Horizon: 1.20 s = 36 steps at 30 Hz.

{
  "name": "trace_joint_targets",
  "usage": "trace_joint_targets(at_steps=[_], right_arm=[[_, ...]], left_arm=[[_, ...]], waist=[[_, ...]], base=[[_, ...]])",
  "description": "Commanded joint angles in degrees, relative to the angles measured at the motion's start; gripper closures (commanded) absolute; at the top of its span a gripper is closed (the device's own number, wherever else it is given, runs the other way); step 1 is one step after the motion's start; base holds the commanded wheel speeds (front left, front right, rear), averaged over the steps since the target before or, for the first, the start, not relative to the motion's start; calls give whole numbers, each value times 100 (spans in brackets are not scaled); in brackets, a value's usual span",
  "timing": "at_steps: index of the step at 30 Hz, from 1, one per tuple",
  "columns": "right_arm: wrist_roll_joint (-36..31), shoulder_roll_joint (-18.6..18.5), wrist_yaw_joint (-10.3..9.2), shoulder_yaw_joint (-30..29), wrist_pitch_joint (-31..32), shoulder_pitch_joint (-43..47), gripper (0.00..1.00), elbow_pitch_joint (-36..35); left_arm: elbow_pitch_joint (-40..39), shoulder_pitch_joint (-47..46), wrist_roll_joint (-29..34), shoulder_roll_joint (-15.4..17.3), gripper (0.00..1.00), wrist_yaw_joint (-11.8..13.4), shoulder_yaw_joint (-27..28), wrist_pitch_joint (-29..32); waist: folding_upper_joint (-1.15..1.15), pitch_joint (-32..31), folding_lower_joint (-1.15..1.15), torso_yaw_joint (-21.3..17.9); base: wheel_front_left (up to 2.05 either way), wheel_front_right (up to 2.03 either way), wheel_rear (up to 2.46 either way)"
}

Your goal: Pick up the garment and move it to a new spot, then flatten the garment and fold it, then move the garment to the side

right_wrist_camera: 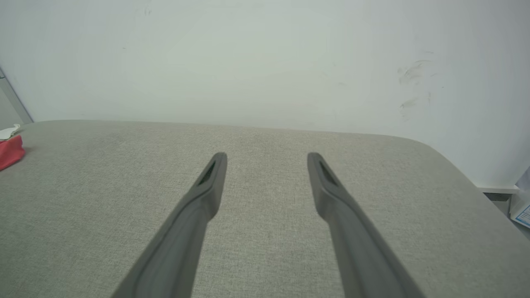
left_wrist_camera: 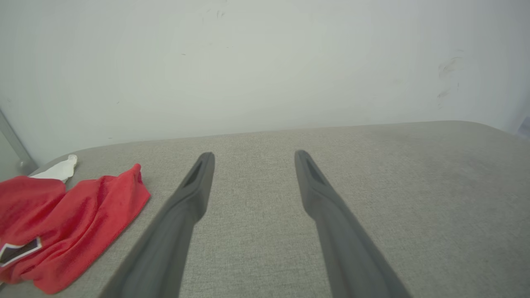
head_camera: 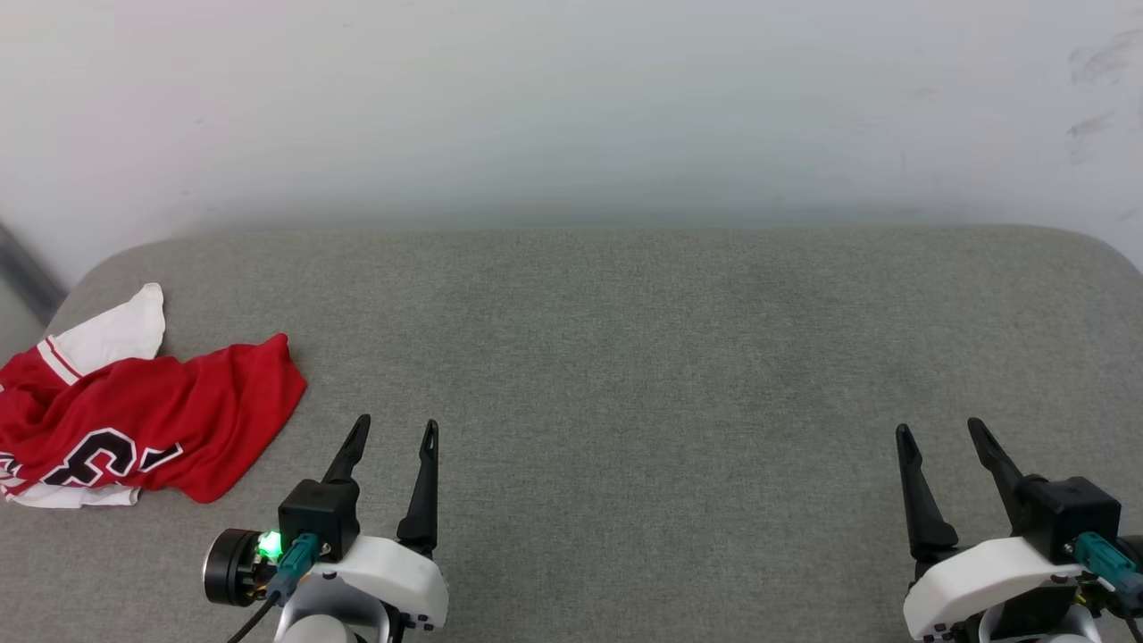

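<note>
The garment (head_camera: 134,415), a red jersey with a white sleeve and black white-outlined numerals, lies crumpled at the far left of the grey surface. The left wrist view has the garment (left_wrist_camera: 62,223) at its lower left, and a red corner of the garment (right_wrist_camera: 10,151) peeks in at the left edge of the right wrist view. My left gripper (head_camera: 397,424) stands open over bare fabric just right of the jersey, nothing between its fingers. Far to the right, my right gripper (head_camera: 938,427) is open too, over the bare surface.
The grey upholstered surface (head_camera: 643,357) has rounded back corners and stops at a white wall (head_camera: 571,107). Its left edge runs close behind the jersey. A small box with blue print (right_wrist_camera: 522,209) sits beyond the right edge, lower down.
</note>
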Motion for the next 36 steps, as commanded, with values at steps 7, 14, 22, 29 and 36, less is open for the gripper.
trace_joint_targets(at_steps=[7, 14, 22, 29, 36], right_arm=[[-44, 20, -2, -54, -54, 48, 0, 15], [15, 20, -2, -56, -63, 49, 0, 11], [58, 18, -2, 9, -62, 21, 0, -27], [73, 16, -2, 113, -38, -126, 0, -41], [81, 15, -2, 186, -54, -214, 0, -49]], left_arm=[[86, -54, -22, -15, 0, 9, -2, -46], [120, -50, -133, -43, 0, 66, 2, -41], [109, 3, -220, -57, 0, 171, 111, -41], [56, -74, -257, 27, 0, 227, 278, -41], [6, -76, -266, 65, 0, 275, 391, -41]], waist=[[0, -20, 0, 48], [0, -34, 0, 233], [0, -27, 0, 764], [0, 47, 0, 1387], [0, 83, 0, 1956]], base=[[0, 0, 0], [0, 0, 0], [0, 0, 0], [0, 0, 0], [0, 0, 0]])
